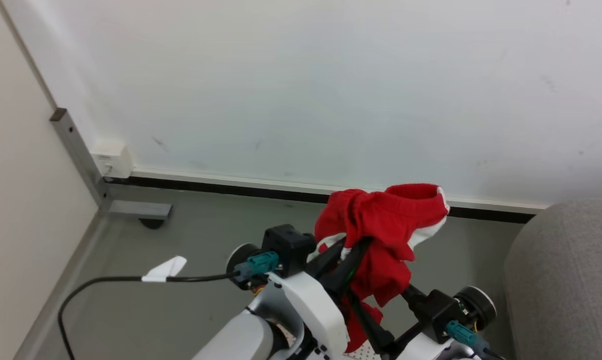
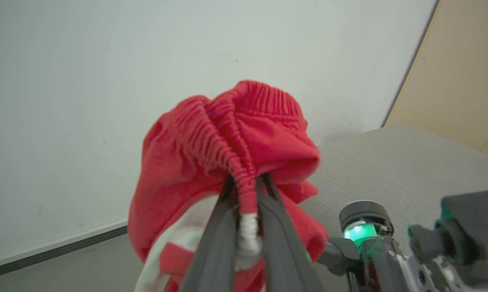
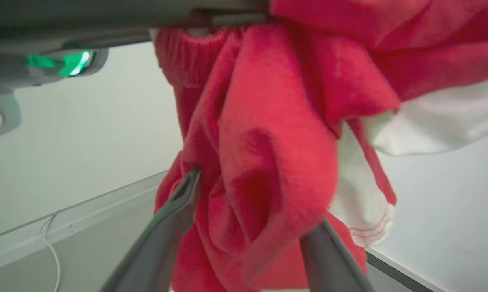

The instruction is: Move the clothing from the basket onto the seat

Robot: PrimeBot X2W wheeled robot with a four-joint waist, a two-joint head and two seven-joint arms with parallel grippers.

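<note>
One garment: red clothing (image 1: 381, 225) with white trim, held aloft before the wall (image 1: 331, 90), left of the seat (image 1: 566, 280).
Left gripper (image 2: 246, 184): clenched on the elastic waistband (image 2: 227, 138).
Right gripper (image 3: 258, 198): fingers spread, red folds hanging between them.

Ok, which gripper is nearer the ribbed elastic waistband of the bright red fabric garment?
Left. The left gripper is clamped right on the waistband, holding the garment up. The right gripper sits lower, fingers spread around the hanging red fabric below the waistband.
</note>
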